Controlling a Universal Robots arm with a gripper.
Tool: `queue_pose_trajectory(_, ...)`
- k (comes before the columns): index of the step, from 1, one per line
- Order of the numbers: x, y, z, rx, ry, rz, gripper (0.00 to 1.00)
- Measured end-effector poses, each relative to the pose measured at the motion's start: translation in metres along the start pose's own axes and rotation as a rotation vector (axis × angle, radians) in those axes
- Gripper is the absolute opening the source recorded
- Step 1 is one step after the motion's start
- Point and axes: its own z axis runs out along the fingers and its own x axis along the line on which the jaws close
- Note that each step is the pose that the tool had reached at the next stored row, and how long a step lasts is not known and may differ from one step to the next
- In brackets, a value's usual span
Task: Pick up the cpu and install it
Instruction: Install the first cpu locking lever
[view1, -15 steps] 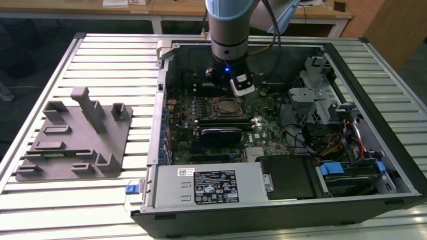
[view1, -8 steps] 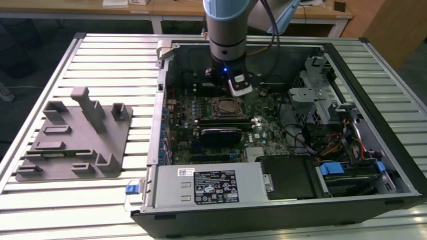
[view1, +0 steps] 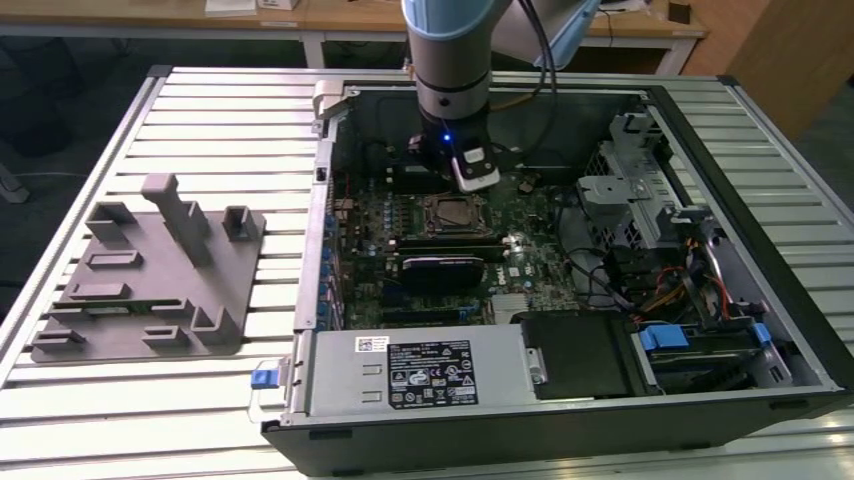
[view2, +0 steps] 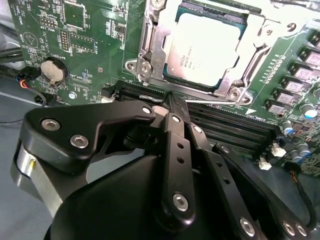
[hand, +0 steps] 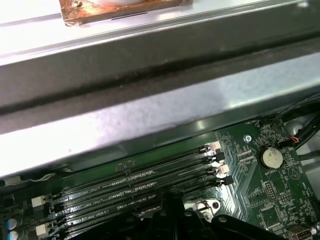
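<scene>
**Silver chip seated in its socket, fingers pressed together above the memory slots**

Silver-topped and flat, the cpu (view2: 204, 46) lies inside the metal socket frame (view2: 150, 50) on the green motherboard (view2: 95, 35). The gripper (view2: 171, 102) hangs just beside it, fingertips pressed together on nothing. I judge the chip light, rigid and slick on top, its underside delicate; the thin pale edges are the safe hold, kept level.
</scene>
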Motion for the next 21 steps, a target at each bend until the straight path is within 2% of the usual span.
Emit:
queue_pose_trajectory(9, 0.0009, 0.0018, 0.0009, 0.0005, -0.0028, 0.011, 0.11)
queue_pose_trajectory(14, 0.0008, 0.0012, 0.0018, -0.0027, -0.01, 0.009, 0.11)
queue_pose_trajectory(21, -0.0011, -0.0051, 0.002, -0.0035, -0.011, 0.009, 0.11)
